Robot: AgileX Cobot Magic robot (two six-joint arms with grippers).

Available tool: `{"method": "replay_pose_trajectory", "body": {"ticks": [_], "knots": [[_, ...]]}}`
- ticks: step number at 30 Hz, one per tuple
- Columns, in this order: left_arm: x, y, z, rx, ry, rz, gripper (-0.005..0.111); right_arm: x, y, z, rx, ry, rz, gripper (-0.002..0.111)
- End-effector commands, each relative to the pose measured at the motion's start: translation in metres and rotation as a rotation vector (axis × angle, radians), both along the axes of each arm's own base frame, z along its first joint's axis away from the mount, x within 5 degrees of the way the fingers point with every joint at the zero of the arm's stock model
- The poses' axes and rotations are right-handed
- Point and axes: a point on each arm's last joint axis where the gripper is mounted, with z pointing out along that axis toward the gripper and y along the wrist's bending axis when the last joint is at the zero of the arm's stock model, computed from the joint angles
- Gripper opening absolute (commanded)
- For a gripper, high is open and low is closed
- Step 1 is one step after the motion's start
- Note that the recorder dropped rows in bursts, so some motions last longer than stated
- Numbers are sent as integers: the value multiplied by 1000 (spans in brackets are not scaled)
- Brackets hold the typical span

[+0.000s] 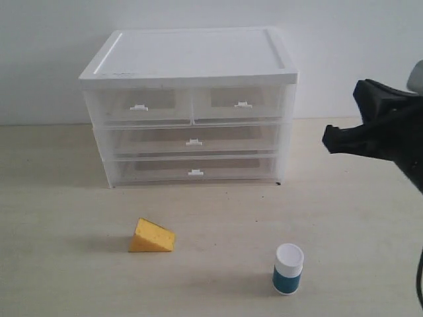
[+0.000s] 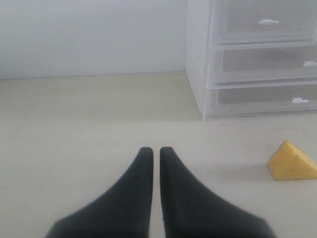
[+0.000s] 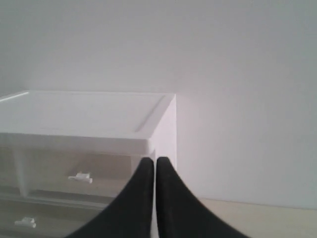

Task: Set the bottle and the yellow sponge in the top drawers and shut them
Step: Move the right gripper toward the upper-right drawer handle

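Note:
The yellow sponge (image 1: pixel 152 237) (image 2: pixel 291 162) lies on the table in front of the drawer unit. The bottle (image 1: pixel 287 269), teal with a white cap, stands upright to the sponge's right. Both top drawers, the left one (image 1: pixel 141 105) and the right one (image 1: pixel 238 102), sit pushed in. My right gripper (image 3: pixel 154 159) (image 1: pixel 334 137) hovers shut and empty, to the right of the unit at about the height of its lid. My left gripper (image 2: pixel 156 149) is shut and empty above bare table, left of the sponge; the exterior view does not show it.
The white drawer unit (image 1: pixel 192 63) stands against the back wall, with two full-width drawers (image 1: pixel 193 142) below the top pair. Its flat lid (image 3: pixel 84 116) shows in the right wrist view. Pale table (image 1: pixel 79 277) surrounds the objects.

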Motion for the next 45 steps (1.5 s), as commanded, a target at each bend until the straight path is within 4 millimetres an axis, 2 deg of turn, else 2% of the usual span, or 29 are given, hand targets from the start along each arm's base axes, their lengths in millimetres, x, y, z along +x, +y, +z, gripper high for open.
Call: {"method": "replay_pose_trajectory", "body": {"ticks": [1, 4, 9, 18, 25, 27, 29, 34, 36, 45], "knots": [[0, 0, 0, -13, -5, 3, 4, 3, 17, -12, 14, -57, -8, 0], [0, 0, 0, -13, -5, 3, 4, 3, 30, -31, 5, 8, 13, 0], [0, 0, 0, -13, -5, 3, 4, 12, 54, -47, -3, 63, 25, 0], [0, 0, 0, -13, -5, 3, 4, 35, 93, -58, 14, 73, 30, 0], [0, 0, 0, -13, -5, 3, 4, 50, 107, -68, 13, 79, 26, 0], [0, 0, 0, -13, -5, 3, 4, 54, 110, -70, 13, 78, 24, 6], [0, 0, 0, -13, -5, 3, 4, 58, 114, -73, 13, 78, 24, 17], [0, 0, 0, -13, -5, 3, 4, 68, 124, -75, 25, 66, 24, 62], [0, 0, 0, -13, -5, 3, 4, 70, 126, -76, 25, 64, 20, 73], [0, 0, 0, -13, -5, 3, 4, 81, 129, -71, 25, 44, -54, 74]]}}
